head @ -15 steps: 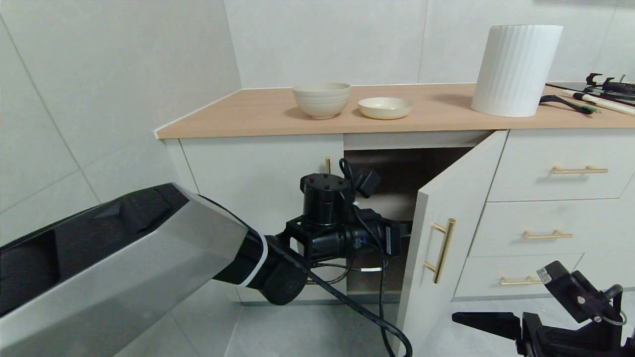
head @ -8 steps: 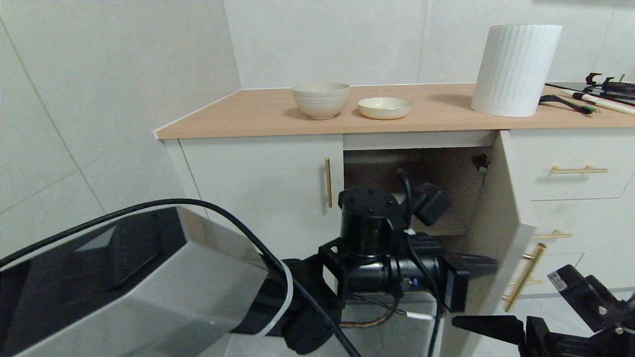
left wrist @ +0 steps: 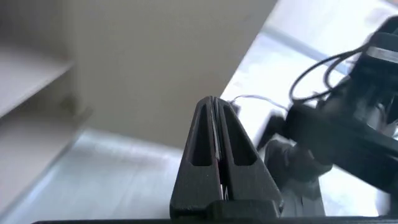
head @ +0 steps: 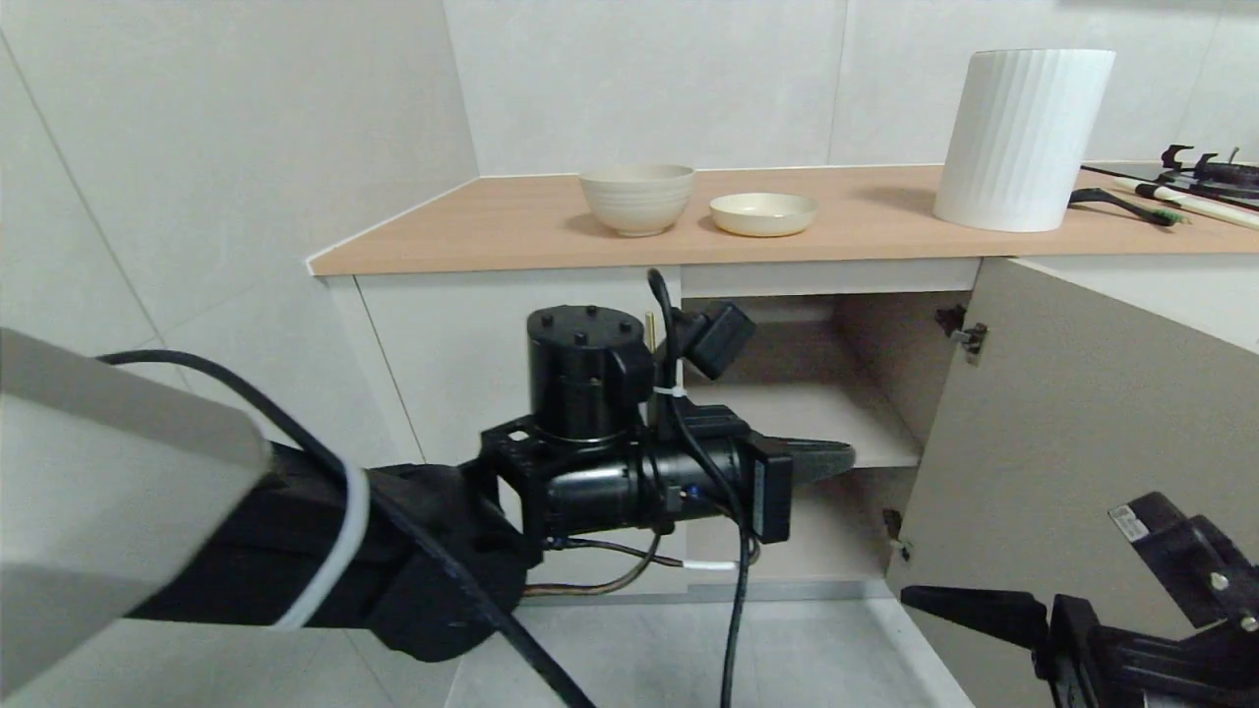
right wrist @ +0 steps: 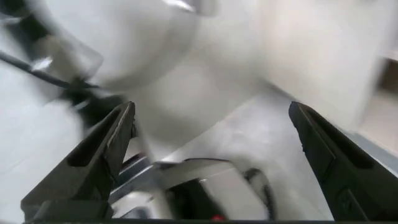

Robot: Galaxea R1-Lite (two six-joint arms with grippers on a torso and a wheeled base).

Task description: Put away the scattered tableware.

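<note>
Cab. door (head: 1082, 442) wide open; L claw (head: 832, 458) (pinched together) near shelf (head: 787, 413) edge.

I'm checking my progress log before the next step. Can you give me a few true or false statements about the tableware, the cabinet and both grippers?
The bowl sits on the countertop. True.
The cabinet door is closed. False: it stands wide open.
The left gripper holds the small plate. False: it is shut on nothing, and the small plate lies on the countertop beside the bowl.
The right gripper is open. True.
</note>
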